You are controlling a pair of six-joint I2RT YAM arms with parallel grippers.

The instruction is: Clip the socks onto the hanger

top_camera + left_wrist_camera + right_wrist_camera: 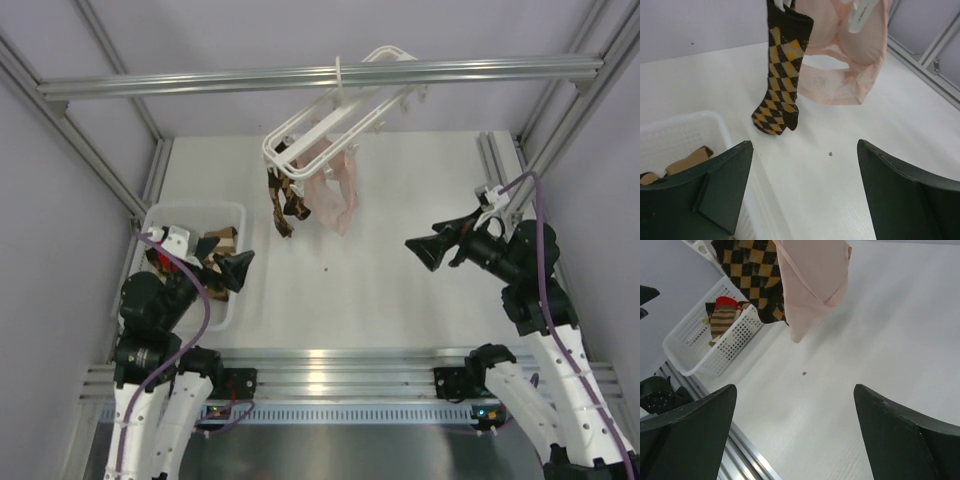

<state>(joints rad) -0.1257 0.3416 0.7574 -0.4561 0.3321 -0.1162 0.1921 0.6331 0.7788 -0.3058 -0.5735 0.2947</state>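
The white hanger (330, 115) hangs tilted from the grey rail. A dark brown and yellow diamond-patterned sock (283, 200) hangs clipped to it, also seen in the left wrist view (780, 75). A brown and tan striped sock (722, 324) lies in the white basket (190, 207). My left gripper (243, 270) is open and empty beside the basket's right wall; in its own view (804, 145) it faces the hanging sock. My right gripper (420, 252) is open and empty over the table's right side, well short of the hanger; its own view (794, 387) shows only table between the fingers.
Pale pink socks (335, 190) hang on the hanger right of the patterned sock. The grey aluminium rail (320, 75) spans the back. A red item (725, 302) lies in the basket. A small dark speck (327, 268) sits mid-table. Frame posts stand at both sides.
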